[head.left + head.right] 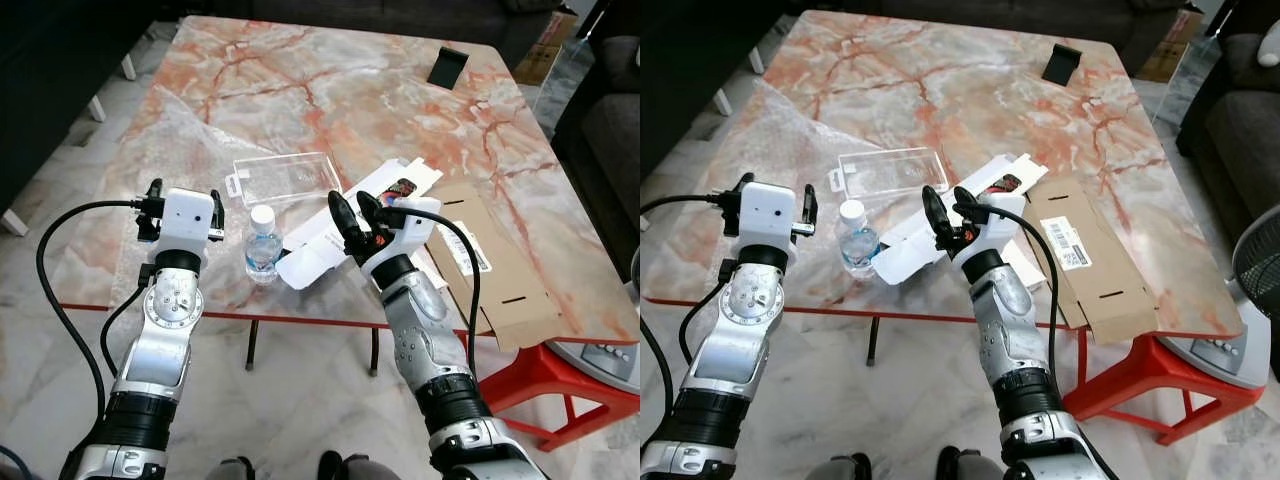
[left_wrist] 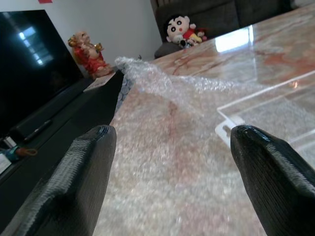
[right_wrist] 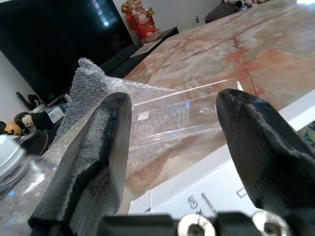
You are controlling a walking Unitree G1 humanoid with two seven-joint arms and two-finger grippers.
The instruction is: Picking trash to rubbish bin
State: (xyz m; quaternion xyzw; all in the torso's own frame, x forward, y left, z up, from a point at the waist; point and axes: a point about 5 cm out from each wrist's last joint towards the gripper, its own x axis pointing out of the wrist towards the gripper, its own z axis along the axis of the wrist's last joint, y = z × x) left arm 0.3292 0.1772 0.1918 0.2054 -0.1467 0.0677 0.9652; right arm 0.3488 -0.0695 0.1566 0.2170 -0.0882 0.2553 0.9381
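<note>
Left tool (image 1: pixel 183 203): fingers spread and empty, poised at the near bench edge, at about 9 o'clock from the water bottle, aimed over the bubble wrap.
Right tool (image 1: pixel 352 214): fingers parted, grasping nothing, hovering just above the near end of the white carton, at about 3 o'clock from the bottle.
Water bottle (image 1: pixel 262 244): small clear plastic bottle with a white cap, upright near the bench's front edge, between the two tools. Probably light, rigid enough to pinch around the body, though smooth and likely slippery.
White carton (image 1: pixel 318 243): opened flat packaging with a coloured print at its far end, lying slantwise beside the bottle. Judged light and thin; it will flex, so take it at a folded edge or flap rather than the flat face.
Brown cardboard (image 1: pixel 492 270): flattened sheet at 3 o'clock from the carton, its near corner overhanging the bench edge. Stiff but floppy when lifted by one side; the overhanging corner offers a hold.
Clear plastic tray (image 1: pixel 283 177): transparent blister shell at 12 o'clock from the bottle. Thin, springy, easily crushed; grip its rim.
Bubble wrap (image 2: pixel 167 147): crumpled sheet over the bench's left part, soft and very light; pinch a raised fold.
Marble bench (image 1: pixel 340 90): pink-veined top, with a small black object (image 1: pixel 447 66) at its far edge.
</note>
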